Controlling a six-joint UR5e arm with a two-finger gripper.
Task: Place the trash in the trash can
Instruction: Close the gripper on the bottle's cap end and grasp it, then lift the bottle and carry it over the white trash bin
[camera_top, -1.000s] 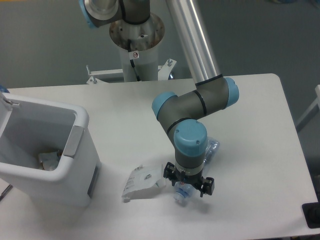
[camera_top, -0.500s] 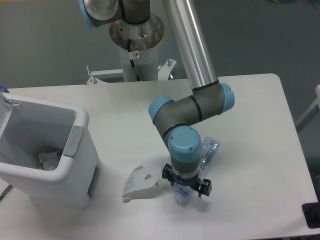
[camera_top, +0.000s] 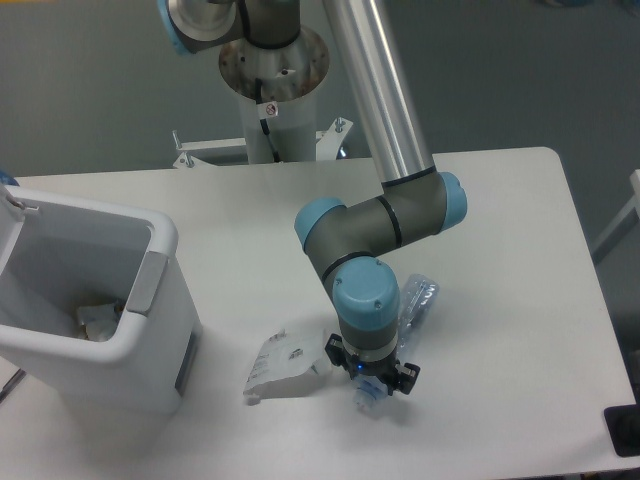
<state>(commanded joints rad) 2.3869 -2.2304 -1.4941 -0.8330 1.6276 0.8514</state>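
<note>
Crushed clear plastic water bottle lies on the white table, mostly under the robot's wrist: its body pokes out to the right of the blue-capped joint, and its neck end shows below the black two-finger gripper, near the front of the table. The bottle's long axis runs on a slant, from upper right down to lower left, neck end toward the front edge. The gripper is right down over that neck end, fingers either side of it as far as I can see, but the wrist hides the gap, so I cannot tell whether the fingers are closed on the bottle or only straddling it. Just to the left, close beside the gripper, lies the flattened pale grey-white paper carton, flat on the table, its long side running roughly left to right with a slight tilt; whether it touches the gripper I cannot make out. Well apart, at the left edge of the table, stands the white rectangular plastic bin with the thick rounded rim and grey side panels, upright and open-topped, with some pale crumpled stuff at its bottom. Bare tabletop lies between the carton and the bin, and more to the right of the bottle up to the table's right edge.
</note>
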